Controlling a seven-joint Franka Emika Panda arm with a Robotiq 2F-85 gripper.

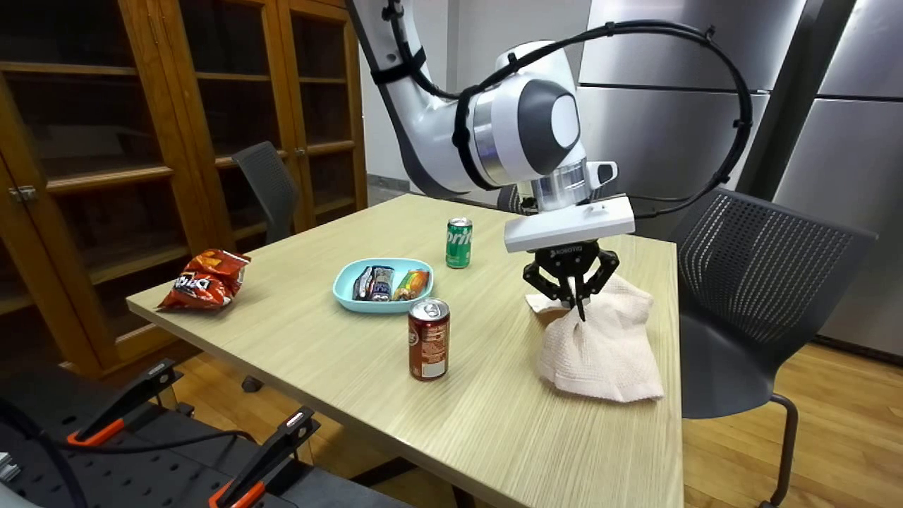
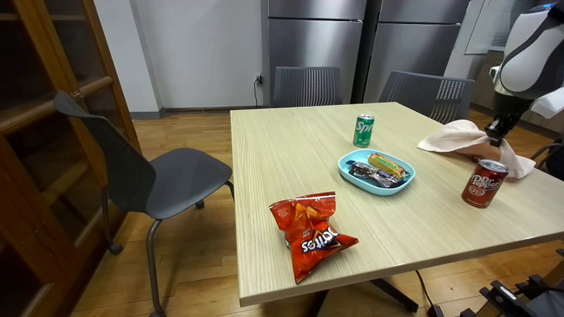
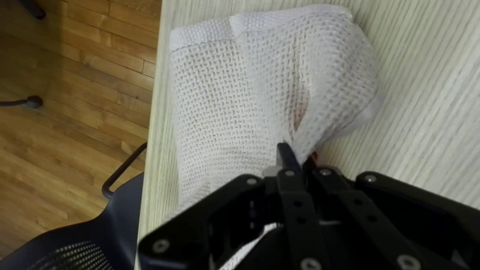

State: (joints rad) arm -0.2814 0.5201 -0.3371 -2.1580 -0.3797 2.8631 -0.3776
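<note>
Your hand is gripping a gathered fold of pale cloth near the edge of the table.
The grip is looking tight, and a reddish-brown patch is showing under the cloth, too covered to identify. For steady handling, you should probably be holding the pinch firm, moving gently, and leaving room for the Dr Pepper can standing nearby.
</note>
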